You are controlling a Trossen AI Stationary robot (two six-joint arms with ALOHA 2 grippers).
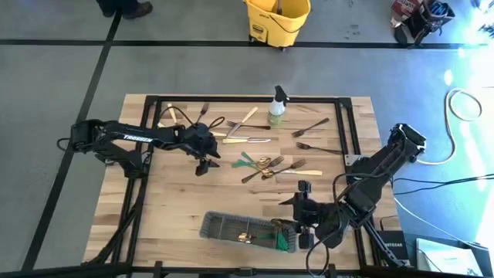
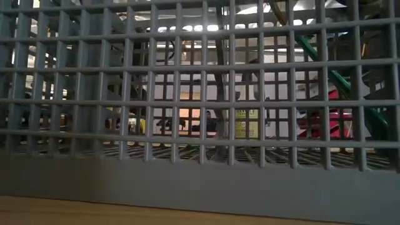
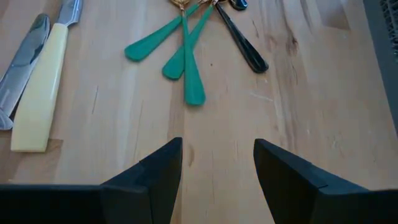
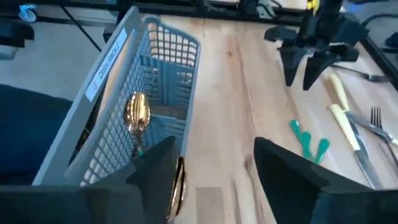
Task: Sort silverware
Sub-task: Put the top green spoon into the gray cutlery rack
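Over the table's (image 1: pixel 154 201) left half, the left arm reaches in from the left edge, its gripper (image 1: pixel 204 164) pointing down just left of the green-handled pieces (image 1: pixel 248 162); its fingers (image 3: pixel 155 180) stand apart over bare wood, holding nothing; a cream-handled knife (image 3: pixel 38 93) lies close by. Near the front edge, the right arm folds back from the right side, its gripper (image 1: pixel 302 232) low beside the caddy's (image 1: pixel 224 228) right end, fingers (image 4: pixel 292 174) spread and empty; a gold spoon (image 4: pixel 137 115) stands in the caddy. Most silverware (image 1: pixel 270 166) lies scattered mid-table, with more forks (image 1: pixel 310 128) toward the back near the spray bottle (image 1: pixel 277 108).
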